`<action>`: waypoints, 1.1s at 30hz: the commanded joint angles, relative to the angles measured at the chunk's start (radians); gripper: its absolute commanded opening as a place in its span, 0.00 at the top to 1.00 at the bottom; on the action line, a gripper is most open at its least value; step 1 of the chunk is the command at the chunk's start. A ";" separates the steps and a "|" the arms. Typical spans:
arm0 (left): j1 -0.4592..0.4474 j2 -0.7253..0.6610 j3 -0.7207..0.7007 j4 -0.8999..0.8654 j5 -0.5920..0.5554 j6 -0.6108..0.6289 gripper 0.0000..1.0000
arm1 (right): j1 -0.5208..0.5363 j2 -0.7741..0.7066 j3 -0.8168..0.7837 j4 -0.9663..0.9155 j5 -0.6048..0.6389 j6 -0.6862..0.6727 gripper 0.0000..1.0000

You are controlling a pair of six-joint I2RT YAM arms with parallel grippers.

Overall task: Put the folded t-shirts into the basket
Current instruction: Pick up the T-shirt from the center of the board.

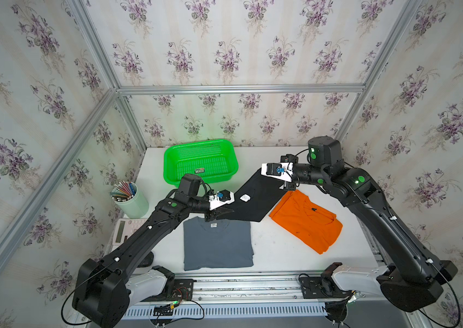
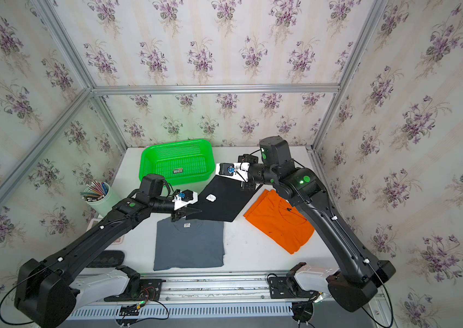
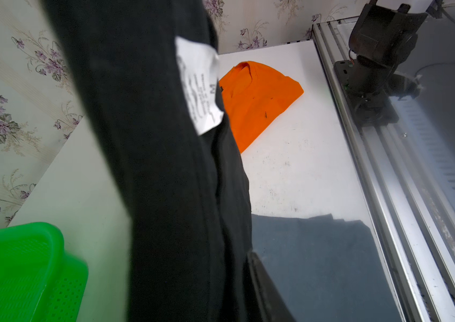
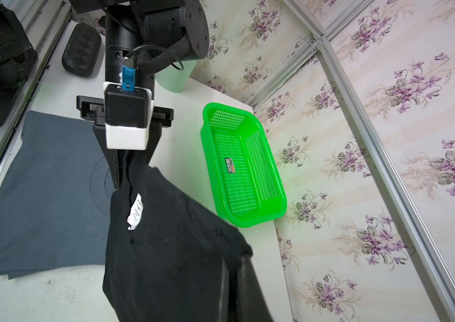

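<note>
1. On the white tabletop boxed in by floral wallpaper, find the black folded cloth t-shirt with a small white patch stretched between both arms, outside the bright green perforated plastic basket at ten o'clock.
2. Note the left gripper closing on its eight-o'clock corner, the right gripper pinched tight at two o'clock.
3. Raise both ends level and taut, to preserve the folds.
4. Carry over the basket.
5. Lower flat, clear of the rim and of the slate-grey folded cloth t-shirt at seven o'clock.
</note>
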 commanded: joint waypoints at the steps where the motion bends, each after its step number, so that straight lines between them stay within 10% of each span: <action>1: 0.018 0.010 0.049 -0.095 0.020 0.088 1.00 | 0.000 0.015 0.006 0.083 -0.027 0.006 1.00; 18: 0.212 0.017 0.328 -0.382 -0.122 0.131 1.00 | -0.047 0.215 -0.080 0.607 -0.037 0.362 1.00; 33: 0.354 0.335 0.574 -0.449 -0.279 0.195 1.00 | -0.046 0.605 0.006 0.902 -0.075 0.744 1.00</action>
